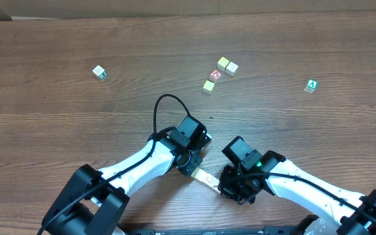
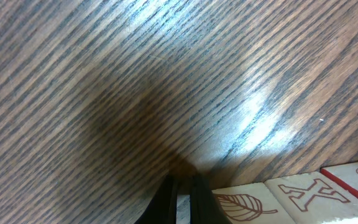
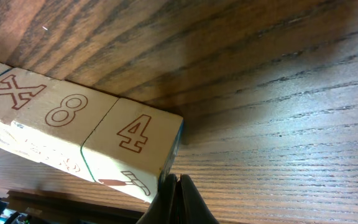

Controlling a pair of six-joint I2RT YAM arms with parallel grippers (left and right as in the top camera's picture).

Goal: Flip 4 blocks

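With the left gripper (image 2: 183,194) and right gripper (image 3: 177,198) both closed and set at either end of the row of blocks (image 3: 73,127), seemingly four, the flip looks about to start: squeeze inward evenly, then roll.

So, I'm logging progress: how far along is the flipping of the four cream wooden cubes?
Done: the four cream wooden cubes lie in one row on the wood table. In hand: the shut left gripper and shut right gripper sit at its opposite ends, gripping nothing. Left: the flip itself; nothing shows any cube turned yet.
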